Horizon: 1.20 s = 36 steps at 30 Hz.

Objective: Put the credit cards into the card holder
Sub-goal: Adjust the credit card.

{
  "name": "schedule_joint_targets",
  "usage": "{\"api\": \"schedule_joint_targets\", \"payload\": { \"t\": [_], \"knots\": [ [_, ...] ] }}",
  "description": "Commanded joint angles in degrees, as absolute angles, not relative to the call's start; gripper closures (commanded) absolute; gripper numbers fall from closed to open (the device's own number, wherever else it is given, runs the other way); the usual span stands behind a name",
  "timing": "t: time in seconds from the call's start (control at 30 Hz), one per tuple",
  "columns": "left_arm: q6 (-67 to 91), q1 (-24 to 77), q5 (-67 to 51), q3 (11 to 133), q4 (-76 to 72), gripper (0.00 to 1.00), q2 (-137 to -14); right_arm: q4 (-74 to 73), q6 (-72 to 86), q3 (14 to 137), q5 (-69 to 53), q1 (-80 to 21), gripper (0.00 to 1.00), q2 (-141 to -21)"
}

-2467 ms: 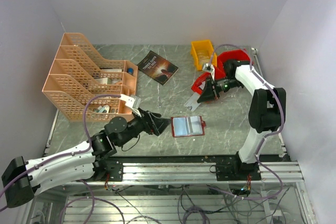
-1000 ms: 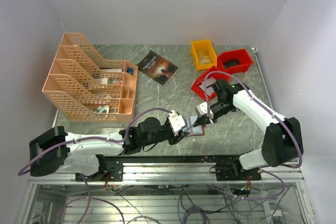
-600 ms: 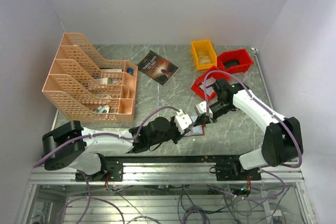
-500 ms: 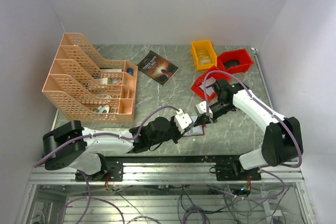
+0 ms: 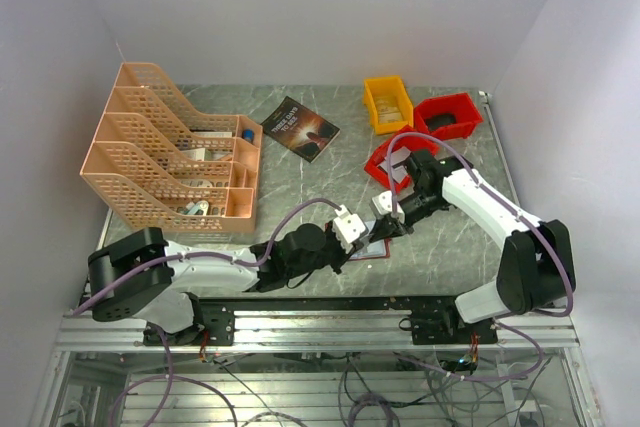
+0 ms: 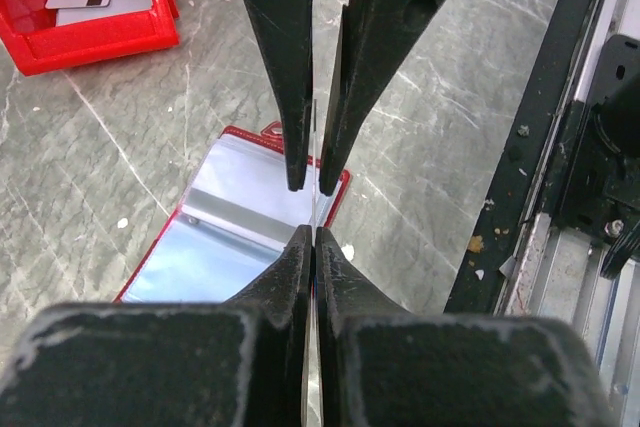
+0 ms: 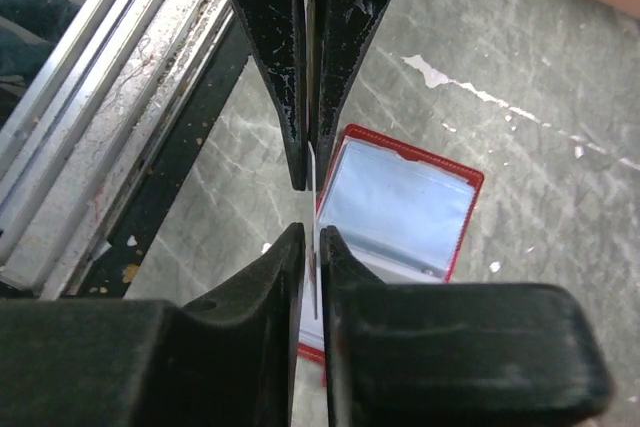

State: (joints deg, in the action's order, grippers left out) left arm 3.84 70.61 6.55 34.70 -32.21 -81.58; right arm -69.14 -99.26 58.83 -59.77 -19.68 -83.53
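Jaws of the left gripper (image 6: 313, 205), spread 1 second ago, are now pressed together on what looks like the thin white credit card (image 7: 313, 172) that the right gripper (image 7: 311, 209) is just letting go of. Just below both lies the small dark red folding card holder (image 6: 225, 222), open on the grey marbled table (image 6: 440, 97). Likely a handover; the card is not yet pocketed.
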Motion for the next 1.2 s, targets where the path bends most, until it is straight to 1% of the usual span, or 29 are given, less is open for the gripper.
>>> {"api": "schedule_joint_targets", "payload": {
  "t": [0.0, 0.07, 0.13, 0.2, 0.27, 0.43, 0.5, 0.63, 0.83, 1.0, 1.17],
  "knots": [
    [6.63, 70.75, 8.95, 32.58, -39.21, 0.93, -80.26, -68.91, -96.15, 60.73, -61.9, -19.87, 0.79, -83.99],
    [8.76, 70.47, 9.26, 30.16, -42.85, 0.93, -78.59, -66.61, -91.19, 60.97, -62.2, -19.88, 0.66, -83.34],
    [11.68, 70.04, 8.98, 26.45, -46.82, 0.93, -76.75, -61.77, -82.6, 61.04, -61.99, -19.85, 0.57, -82.42],
    [15.21, 69.73, 8.93, 23.65, -50.69, 0.93, -75.14, -56.79, -73.56, 61.29, -61.31, -19.73, 0.49, -81.83],
    [20.95, 69.55, 9.98, 21.51, -52.85, 0.93, -73.39, -55.55, -68.61, 62.33, -61.72, -19.71, 0.46, -83.0],
    [34.7, 67.3, 13.95, 15.02, -61.54, 0.93, -70.08, -69.44, -75.59, 68.35, -68.88, -19.55, 0.46, -90.35],
    [40.24, 64.56, 13.15, 12.61, -65.26, 0.93, -69.48, -71.7, -75.68, 69.71, -69.99, -19.52, 0.46, -92.53],
    [45.85, 60.5, 10.21, 10.09, -71.81, 0.93, -69.26, -67.79, -68.27, 69.67, -70.07, -19.83, 0.46, -93.58],
    [45.44, 59.37, 7.12, 12.81, -72.83, 0.93, -71.07, -57.57, -53.17, 67.72, -69.84, -20.56, 0.47, -92.61],
    [44.03, 59.33, 6.59, 12.14, -82.22, 0.93, -75.66, -58.64, -53.06, 68.04, -71.59, -21.62, 0.5, -94.08],
    [42.42, 59.24, 4.38, 12.78, -87.0, 0.93, -79.05, -58.98, -52.69, 68.05, -73.15, -23.43, 0.55, -94.94]
  ]
}}
